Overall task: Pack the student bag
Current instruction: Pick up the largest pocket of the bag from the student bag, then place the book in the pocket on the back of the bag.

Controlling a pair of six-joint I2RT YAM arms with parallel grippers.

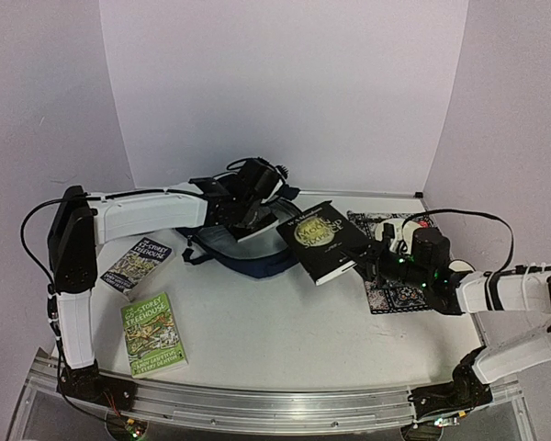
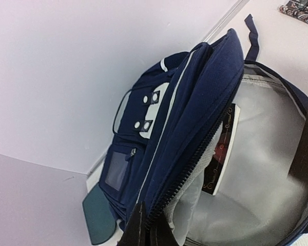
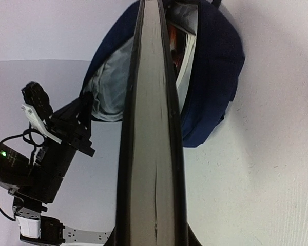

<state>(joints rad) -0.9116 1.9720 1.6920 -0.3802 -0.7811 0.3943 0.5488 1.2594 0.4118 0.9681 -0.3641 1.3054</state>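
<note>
Two arms meet at the student bag (image 1: 255, 261), which lies at the back of the table (image 1: 285, 340), left of centre, its mouth gaping. From its base the left arm rises, then runs straight across to the right. The left gripper (image 1: 241, 214) is clamped on the bag's zip rim (the wrist view shows a dark-covered book (image 2: 223, 148) already standing against the grey lining). Low and stretched leftward, the right gripper (image 1: 367, 262) is clenched on a black book (image 1: 320, 241), which is tilted beside the opening. Its gold title is too small to read. At the left lie a green paperback (image 1: 153, 335) and a dark paperback (image 1: 136, 264), both reading "Storey Treehouse".
</note>
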